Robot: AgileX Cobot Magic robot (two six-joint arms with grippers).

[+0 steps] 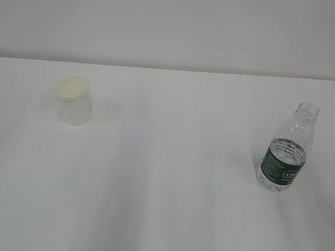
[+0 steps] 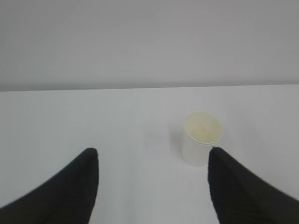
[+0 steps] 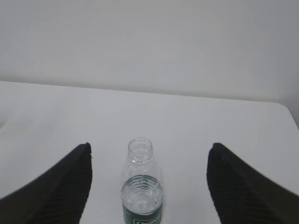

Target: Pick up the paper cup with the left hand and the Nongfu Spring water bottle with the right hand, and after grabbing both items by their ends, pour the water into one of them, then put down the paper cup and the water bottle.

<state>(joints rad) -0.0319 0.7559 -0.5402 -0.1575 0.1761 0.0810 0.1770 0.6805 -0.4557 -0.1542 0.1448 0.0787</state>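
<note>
Black fingers (image 2: 56,191) of both arms frame each wrist view, spread wide, empty. Cup (image 1: 74,100) stands left on the tabletop (image 1: 168,179), bottle (image 1: 286,150) right, untouched; grasping and pouring remain.

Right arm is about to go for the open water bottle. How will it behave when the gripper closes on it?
The water bottle looks thin, clear and ribbed, so it will probably give under a hard squeeze. It has no cap and water stands high inside, so squeezing or tilting may spill some. Tall on a narrow base, it could tip if a finger nudges it before closing.
</note>
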